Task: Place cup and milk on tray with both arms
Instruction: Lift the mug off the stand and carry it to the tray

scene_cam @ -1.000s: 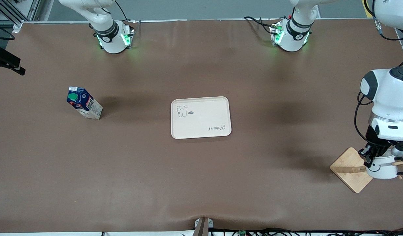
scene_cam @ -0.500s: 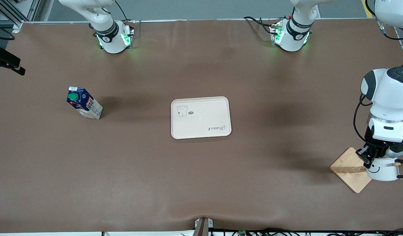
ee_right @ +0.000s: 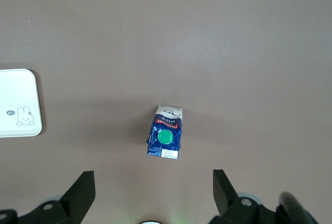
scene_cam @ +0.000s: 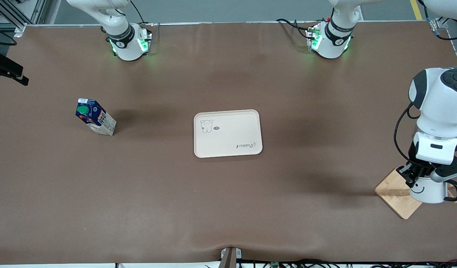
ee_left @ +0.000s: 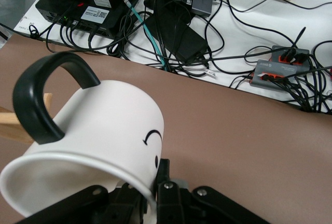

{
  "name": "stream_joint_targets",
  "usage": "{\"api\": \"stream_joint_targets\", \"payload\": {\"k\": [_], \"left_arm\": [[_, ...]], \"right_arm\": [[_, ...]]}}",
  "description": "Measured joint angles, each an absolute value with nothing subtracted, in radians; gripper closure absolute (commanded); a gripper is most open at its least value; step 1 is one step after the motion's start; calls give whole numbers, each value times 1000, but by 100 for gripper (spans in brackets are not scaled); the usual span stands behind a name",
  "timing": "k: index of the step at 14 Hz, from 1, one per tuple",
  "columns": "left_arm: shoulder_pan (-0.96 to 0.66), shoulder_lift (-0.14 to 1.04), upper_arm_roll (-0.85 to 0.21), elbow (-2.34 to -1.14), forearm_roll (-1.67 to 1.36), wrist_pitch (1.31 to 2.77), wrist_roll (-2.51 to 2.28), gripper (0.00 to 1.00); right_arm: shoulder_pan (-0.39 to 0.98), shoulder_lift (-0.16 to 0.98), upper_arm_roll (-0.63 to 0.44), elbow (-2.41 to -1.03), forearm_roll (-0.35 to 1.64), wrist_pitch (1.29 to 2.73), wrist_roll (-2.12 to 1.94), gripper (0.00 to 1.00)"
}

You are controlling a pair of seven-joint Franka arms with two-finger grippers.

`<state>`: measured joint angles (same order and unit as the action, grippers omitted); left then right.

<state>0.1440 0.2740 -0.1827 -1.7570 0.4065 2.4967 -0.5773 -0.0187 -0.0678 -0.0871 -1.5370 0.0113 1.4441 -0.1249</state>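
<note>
Left pincer (scene_cam: 418, 178) clamped on the rim of the white smiley-faced mug with the black loop handle (scene_cam: 428, 189), one finger (ee_left: 171, 195) inside the wall and the other outside, so closed only as far as the wall allows. Mug tipped in the grip, handle upward in the left wrist view, held in the air over the square light wooden stand base (scene_cam: 398, 192) at the left arm's end of the brown counter (scene_cam: 228, 208); a wooden peg of the stand just visible beside the mug's handle. Right pincer (ee_right: 153, 193) high in the air, at the left edge of the front view, fingers (ee_right: 83, 190) spread wide and gripping nothing, hanging almost directly over the small blue and white gable-top milk carton with the round green cap (scene_cam: 95, 117). Carton upright on the counter below that pincer, at the right arm's end. Flat cream-beige rectangular tray with rounded corners and a little animal drawing (scene_cam: 227, 133) bare at mid-counter, well apart from both pincers, roughly between the carton and the held mug.
</note>
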Motion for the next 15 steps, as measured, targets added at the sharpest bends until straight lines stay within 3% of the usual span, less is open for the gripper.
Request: {"api": "stream_joint_targets", "payload": {"k": [6,15], "left_arm": [[74,274,-304,-1665,405,2185,-578,100],[-227,359,-322,-1611,198,2027,-623,100]], "right_arm": [[-19,-66,-87,-1537,11,1444,-125,0],[-19,-4,-87,-1536,11,1450,-125,0]]}}
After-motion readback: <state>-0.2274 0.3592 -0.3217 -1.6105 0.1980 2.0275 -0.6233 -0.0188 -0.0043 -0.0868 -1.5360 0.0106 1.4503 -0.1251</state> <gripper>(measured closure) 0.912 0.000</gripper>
